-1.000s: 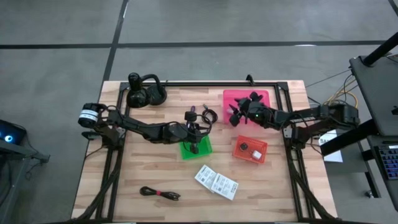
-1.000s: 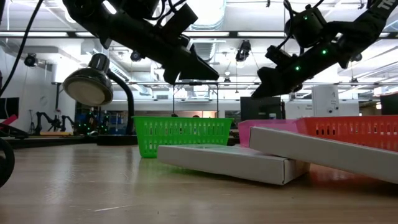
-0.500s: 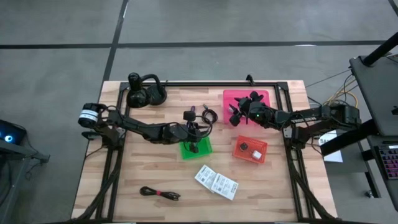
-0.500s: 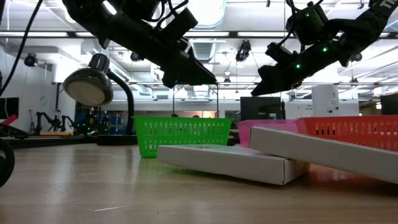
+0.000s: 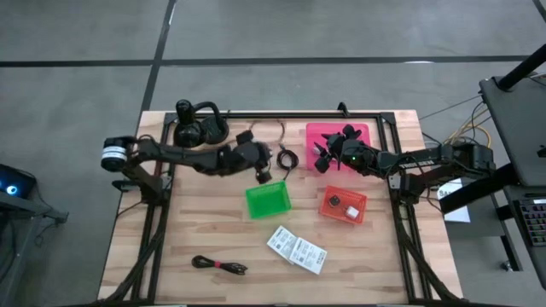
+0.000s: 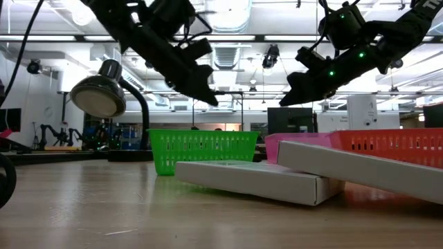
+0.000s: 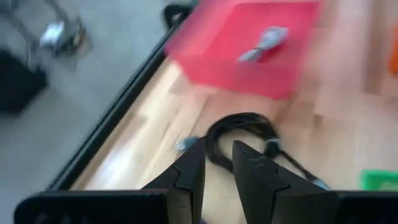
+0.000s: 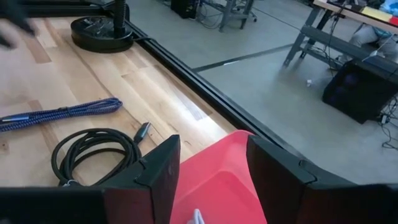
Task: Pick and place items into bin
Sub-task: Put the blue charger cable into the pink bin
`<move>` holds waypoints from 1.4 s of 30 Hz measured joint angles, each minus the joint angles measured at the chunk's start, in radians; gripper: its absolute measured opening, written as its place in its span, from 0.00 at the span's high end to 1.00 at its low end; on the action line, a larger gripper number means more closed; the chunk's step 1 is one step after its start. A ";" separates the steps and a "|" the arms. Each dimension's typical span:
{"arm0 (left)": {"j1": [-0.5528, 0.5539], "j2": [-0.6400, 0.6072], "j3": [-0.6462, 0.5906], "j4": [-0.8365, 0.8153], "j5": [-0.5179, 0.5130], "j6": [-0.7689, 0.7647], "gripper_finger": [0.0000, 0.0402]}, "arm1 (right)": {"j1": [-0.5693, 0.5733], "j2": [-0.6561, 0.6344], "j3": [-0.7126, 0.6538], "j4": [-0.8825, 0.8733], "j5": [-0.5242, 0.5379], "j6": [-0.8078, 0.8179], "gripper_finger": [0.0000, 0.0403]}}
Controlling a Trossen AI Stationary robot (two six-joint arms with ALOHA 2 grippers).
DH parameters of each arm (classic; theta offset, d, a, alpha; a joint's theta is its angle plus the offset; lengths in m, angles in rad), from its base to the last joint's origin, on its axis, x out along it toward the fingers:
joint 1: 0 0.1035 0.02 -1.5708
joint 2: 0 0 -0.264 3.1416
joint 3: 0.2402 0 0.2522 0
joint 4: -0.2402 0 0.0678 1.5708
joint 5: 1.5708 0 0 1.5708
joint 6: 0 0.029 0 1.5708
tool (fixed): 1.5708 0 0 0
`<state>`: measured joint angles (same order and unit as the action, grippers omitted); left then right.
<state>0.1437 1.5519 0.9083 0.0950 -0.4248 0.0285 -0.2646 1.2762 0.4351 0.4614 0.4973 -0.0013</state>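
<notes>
Above the table's far side: left gripper [image 5: 262, 175], fingers narrowly apart, empty, over coiled black cable [image 5: 287, 159]; purple cable [image 8: 59, 114] alongside. Right gripper [image 5: 323, 158], fingers spread, empty, at pink bin [image 5: 365, 130], contents partly hidden.

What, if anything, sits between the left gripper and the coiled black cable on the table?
Nothing visible. The left gripper hangs beside the coiled black cable, and its wrist view shows only bare wood before the coil.
</notes>
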 joint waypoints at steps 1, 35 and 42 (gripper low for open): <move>0.016 -0.001 0.013 -0.027 0.006 -0.039 0.84 | 0.000 0.000 0.000 -0.001 0.000 0.001 0.57; 0.190 0.196 0.142 -0.260 0.177 -0.312 0.51 | 0.000 0.000 -0.001 -0.001 -0.003 0.009 0.59; 0.191 0.262 0.141 -0.264 0.177 -0.313 0.51 | 0.000 0.000 -0.002 -0.001 -0.003 0.009 0.59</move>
<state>0.3347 1.8143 1.0489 -0.1694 -0.2481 -0.2843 -0.2642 1.2766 0.4335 0.4605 0.4942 0.0074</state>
